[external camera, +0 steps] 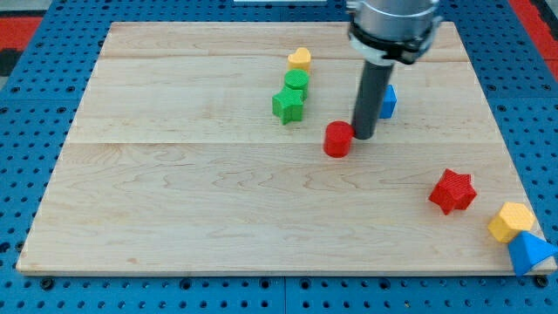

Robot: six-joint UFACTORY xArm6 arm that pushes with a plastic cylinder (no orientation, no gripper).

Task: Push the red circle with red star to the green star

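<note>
The red circle (337, 139) lies near the board's middle. My tip (363, 136) touches its right side. The red star (452, 191) lies far off at the view's lower right, apart from the circle. The green star (288, 105) lies up and left of the red circle, with a gap between them. A green circle (296, 81) sits just above the green star, touching it.
A yellow heart (300, 58) sits above the green circle. A blue block (387, 101) is partly hidden behind the rod. A yellow block (511, 221) and a blue triangle (528, 253) sit at the board's lower right corner. The wooden board (174, 192) rests on a blue pegboard.
</note>
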